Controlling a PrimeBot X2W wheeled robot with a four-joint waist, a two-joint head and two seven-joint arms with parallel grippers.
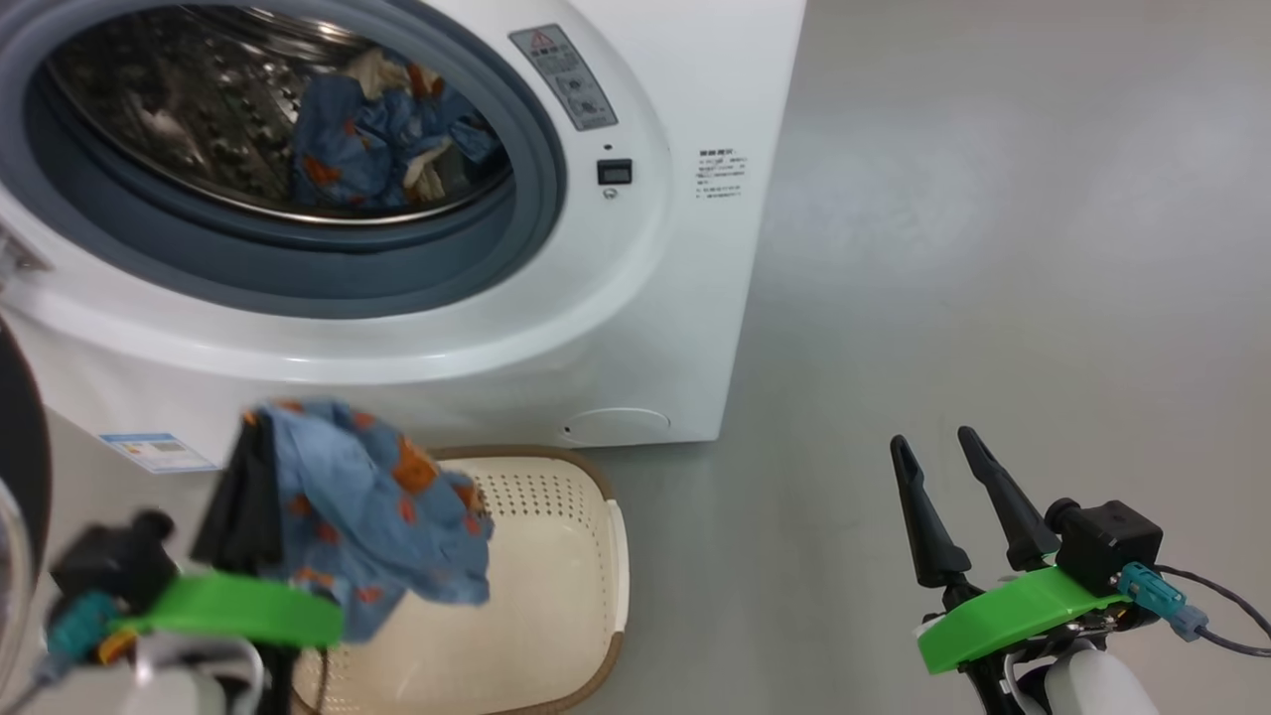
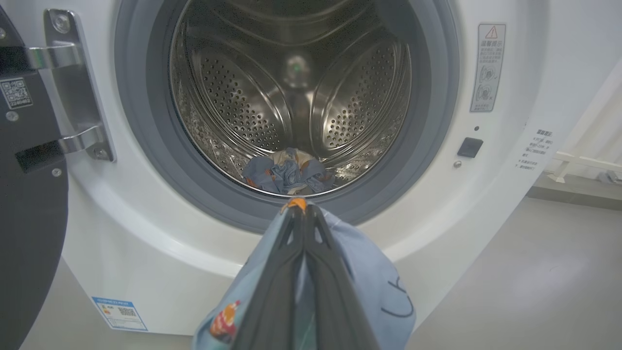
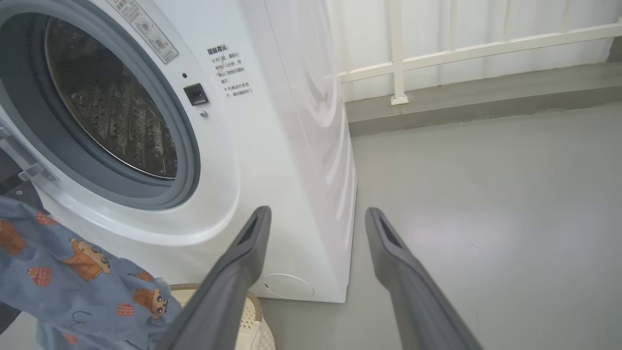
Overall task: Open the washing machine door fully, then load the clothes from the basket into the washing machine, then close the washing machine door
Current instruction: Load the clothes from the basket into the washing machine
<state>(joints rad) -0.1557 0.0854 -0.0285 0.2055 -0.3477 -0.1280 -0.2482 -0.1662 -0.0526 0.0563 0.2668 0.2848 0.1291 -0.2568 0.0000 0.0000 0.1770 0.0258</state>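
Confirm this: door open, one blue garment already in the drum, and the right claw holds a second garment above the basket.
Wrong on one point: the left claw, shut, holds the second garment above the basket; the right claw is open and empty. The head view shows this. The rest stands.

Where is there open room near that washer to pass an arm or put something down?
The floor right of the washing machine, around the right gripper, is bare. The drum is open above the loaded clothes. Crowded: the left gripper holds a blue garment by the basket, beside the door.
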